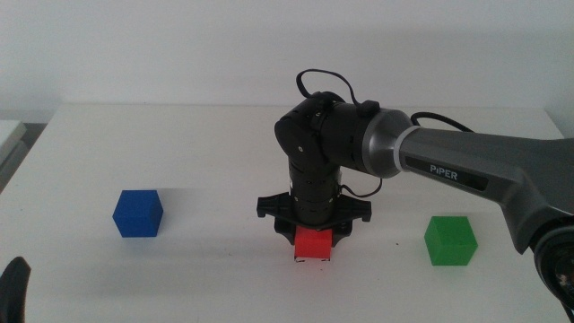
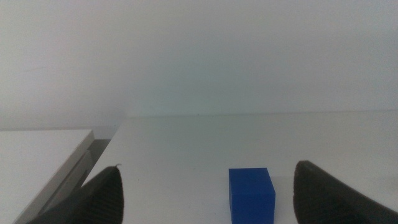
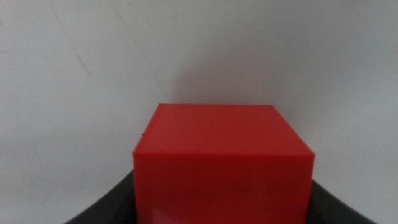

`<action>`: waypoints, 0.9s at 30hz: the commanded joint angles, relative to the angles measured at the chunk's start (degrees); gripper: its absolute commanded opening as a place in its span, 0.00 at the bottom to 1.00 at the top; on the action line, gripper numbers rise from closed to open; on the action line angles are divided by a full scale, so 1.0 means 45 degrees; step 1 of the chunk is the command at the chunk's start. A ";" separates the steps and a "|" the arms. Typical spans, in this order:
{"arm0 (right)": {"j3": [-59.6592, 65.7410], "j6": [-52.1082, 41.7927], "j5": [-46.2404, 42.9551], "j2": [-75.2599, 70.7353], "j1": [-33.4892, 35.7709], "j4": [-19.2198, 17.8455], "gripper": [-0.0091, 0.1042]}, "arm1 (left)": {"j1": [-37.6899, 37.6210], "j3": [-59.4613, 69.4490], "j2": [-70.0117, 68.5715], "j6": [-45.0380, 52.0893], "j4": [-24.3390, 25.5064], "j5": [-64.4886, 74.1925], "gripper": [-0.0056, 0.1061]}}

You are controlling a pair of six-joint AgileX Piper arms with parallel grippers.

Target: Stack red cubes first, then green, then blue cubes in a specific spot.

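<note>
The right gripper [image 1: 313,235] points straight down at the middle of the white table [image 1: 224,135], its jaws clamped on the red cube [image 1: 313,245], which sits at the tabletop near the front edge. The green cube [image 1: 450,240] rests well off to its right, the blue cube [image 1: 138,213] well off to its left. The left gripper [image 2: 205,193] waits raised at the front left corner, jaws apart, facing the blue cube.

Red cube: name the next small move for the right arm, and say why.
Probably release: open the fingers and lift straight up. The right gripper stands vertical over the red cube, which fills the space between its fingers and seems to sit on the table. The green cube and blue cube lie apart, unstacked.
</note>
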 commanded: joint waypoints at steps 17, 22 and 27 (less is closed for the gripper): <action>0.0020 -0.0278 -0.0032 0.0236 -0.0109 0.0019 0.74 | 0.0000 -0.0005 -0.0047 -0.0033 -0.0015 -0.0159 0.89; 0.0020 -0.0725 0.0026 -0.0902 -0.0048 -0.0564 0.90 | 0.0000 -0.0005 -0.0047 -0.0033 -0.0015 -0.0159 0.89; 0.0020 -0.1854 0.0438 -0.4247 -0.0085 -0.1471 0.90 | 0.0000 -0.0005 -0.0047 -0.0033 -0.0015 -0.0159 0.89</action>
